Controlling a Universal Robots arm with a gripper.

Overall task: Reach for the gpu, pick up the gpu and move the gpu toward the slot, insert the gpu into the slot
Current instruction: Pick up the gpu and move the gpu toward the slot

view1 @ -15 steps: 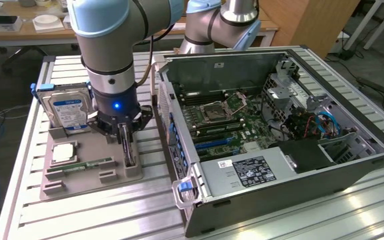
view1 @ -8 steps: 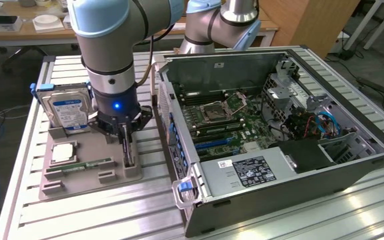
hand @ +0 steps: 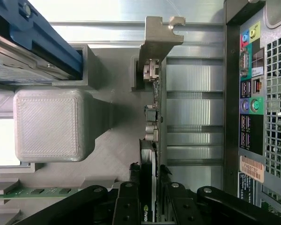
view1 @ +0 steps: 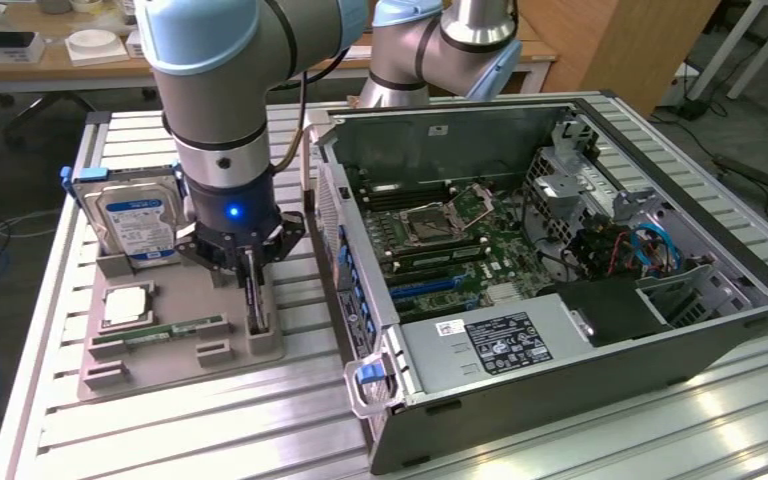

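Observation:
The gpu (view1: pixel 260 318) stands on edge in the grey fixture tray (view1: pixel 177 365), just beside the open computer case. Seen from the wrist, the gpu (hand: pixel 150 117) runs edge-on away from me, its silver end bracket (hand: pixel 155 40) at the far end. My gripper (view1: pixel 253 290) has come straight down over it. Its two dark fingers (hand: pixel 134 174) straddle the card's near end, closed on it from either side, so the gripper (hand: pixel 150 176) is holding the card. The blue slot (view1: pixel 427 284) lies on the motherboard inside the case.
A blue-labelled hard drive (view1: pixel 137 215) stands at the tray's far end, with a processor chip (view1: pixel 127 305) and a memory stick (view1: pixel 177 328) lying nearer. The case wall (view1: pixel 344 300) rises right beside the card. Its rear port panel (hand: pixel 250 93) faces the wrist.

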